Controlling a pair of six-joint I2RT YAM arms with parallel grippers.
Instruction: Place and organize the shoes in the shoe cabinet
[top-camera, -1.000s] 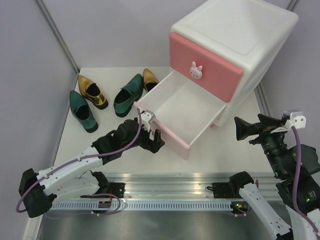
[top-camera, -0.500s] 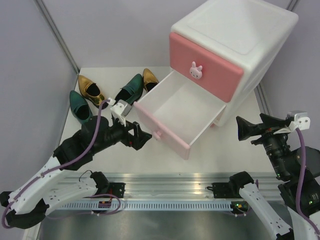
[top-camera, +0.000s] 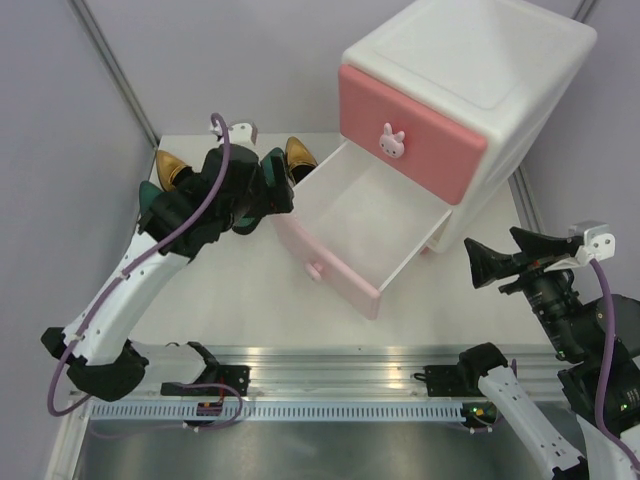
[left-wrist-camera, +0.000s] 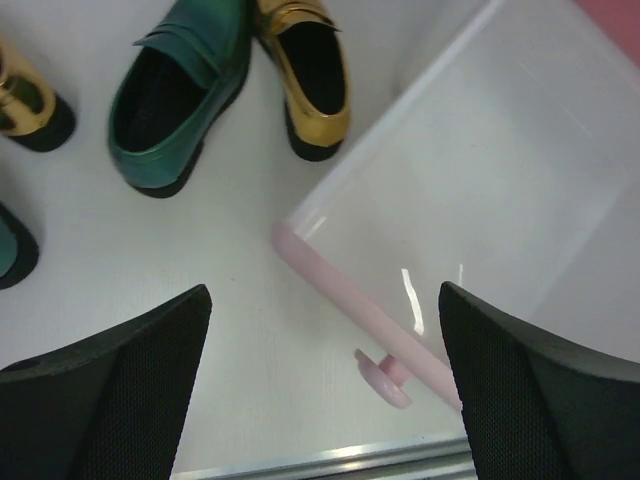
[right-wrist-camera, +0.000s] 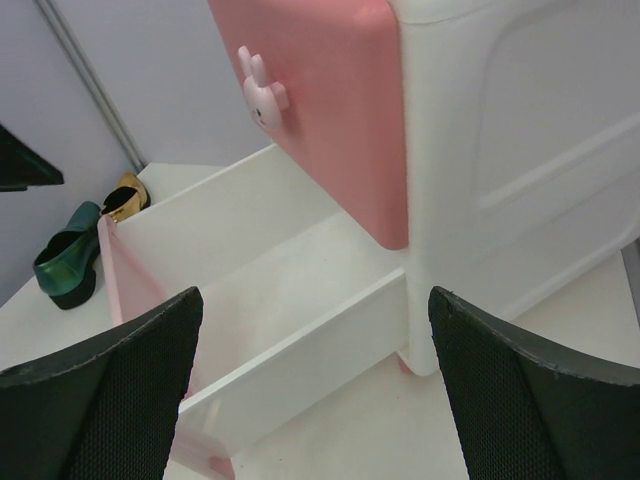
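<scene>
On the far left of the table (top-camera: 250, 290), beside the shoe cabinet (top-camera: 470, 70), all four shoes (top-camera: 298, 155) lie outside it. Only the lower drawer (top-camera: 360, 225) has been pulled open, its floor bare, so every shoe is left to stow. Over the pair at the drawer's left corner hangs the left gripper (left-wrist-camera: 322, 300), jaws spread and empty like the right gripper (top-camera: 485, 265) at near right; the green shoe (left-wrist-camera: 180, 100) and gold shoe (left-wrist-camera: 305, 80) lie close together, long axes near-to-far, toes pointing far.
</scene>
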